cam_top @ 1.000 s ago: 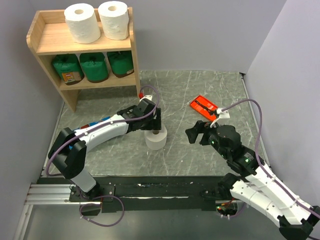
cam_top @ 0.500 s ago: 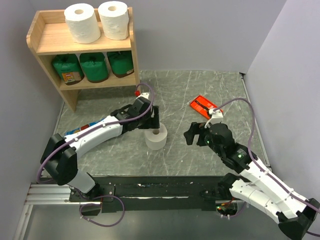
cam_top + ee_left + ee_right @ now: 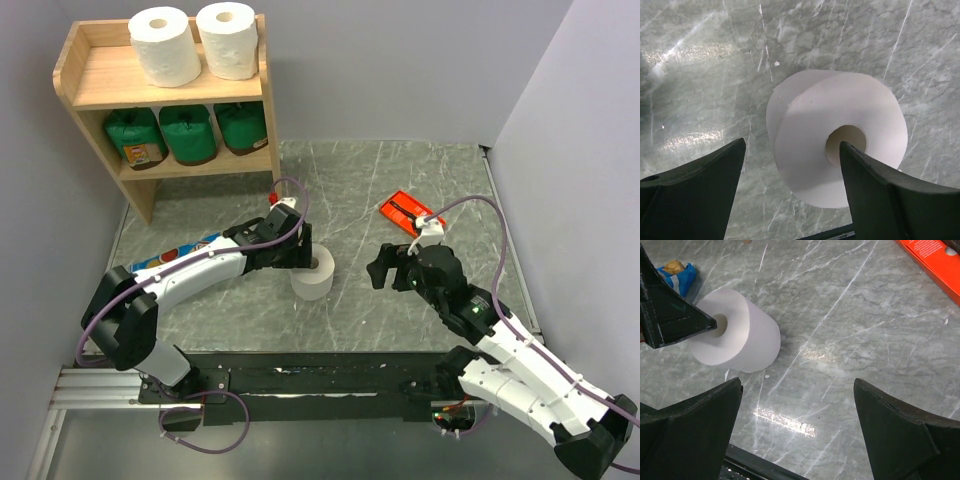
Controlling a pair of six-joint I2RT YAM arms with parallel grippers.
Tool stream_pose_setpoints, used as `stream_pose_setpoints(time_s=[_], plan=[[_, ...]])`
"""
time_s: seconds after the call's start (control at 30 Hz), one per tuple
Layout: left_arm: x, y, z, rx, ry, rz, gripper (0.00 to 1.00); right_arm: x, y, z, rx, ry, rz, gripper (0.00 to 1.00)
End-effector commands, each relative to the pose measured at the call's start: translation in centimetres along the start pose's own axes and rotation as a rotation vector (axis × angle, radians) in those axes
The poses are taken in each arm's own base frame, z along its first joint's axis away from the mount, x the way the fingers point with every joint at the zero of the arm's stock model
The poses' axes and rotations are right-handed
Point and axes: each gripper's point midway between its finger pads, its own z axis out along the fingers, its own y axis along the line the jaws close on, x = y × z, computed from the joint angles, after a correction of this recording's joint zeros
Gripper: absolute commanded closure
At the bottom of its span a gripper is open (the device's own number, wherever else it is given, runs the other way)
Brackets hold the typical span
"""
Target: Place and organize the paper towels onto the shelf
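One white paper towel roll (image 3: 314, 276) stands on end on the grey table, its hollow tube up; it also shows in the left wrist view (image 3: 835, 145) and the right wrist view (image 3: 737, 335). My left gripper (image 3: 297, 256) (image 3: 792, 150) is open just above it, one finger to the roll's left and the other over its tube, not gripping. My right gripper (image 3: 385, 268) (image 3: 797, 385) is open and empty, to the right of the roll. The wooden shelf (image 3: 100, 78) at the back left holds two white rolls (image 3: 165, 45) on top and three green-wrapped rolls (image 3: 187, 133) on the lower tier.
A flat orange-red tray (image 3: 405, 212) (image 3: 935, 257) lies on the table behind my right gripper. A blue snack bag (image 3: 677, 272) lies left of the roll, mostly under my left arm. Grey walls close in the table at the left, back and right.
My left gripper has shifted slightly toward the roll's left side, now straddling it. My right arm has come down slightly. The roll has not moved.
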Motion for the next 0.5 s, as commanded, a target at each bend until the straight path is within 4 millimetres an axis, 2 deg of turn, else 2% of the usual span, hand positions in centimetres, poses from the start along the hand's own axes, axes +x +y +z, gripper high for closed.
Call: stream_pose_setpoints(time_s=[0.0,0.23,0.3,0.47], plan=[[-0.4,-0.4,0.1,0.019,-0.026,0.014,0.22,-1.2,0.4,0.2,-0.015,-0.035,0.001,0.0],[0.5,-1.1,1.2,0.057,0.013,0.03,0.34,-0.9,0.3,0.1,-0.016,-0.037,0.007,0.0],[0.2,-1.0,1.1,0.048,0.01,0.035,0.42,-1.3,0.2,-0.1,-0.007,-0.04,0.002,0.01],[-0.3,-1.5,0.6,0.07,-0.006,0.039,0.52,-2.3,0.4,-0.4,-0.008,-0.062,0.002,0.0]])
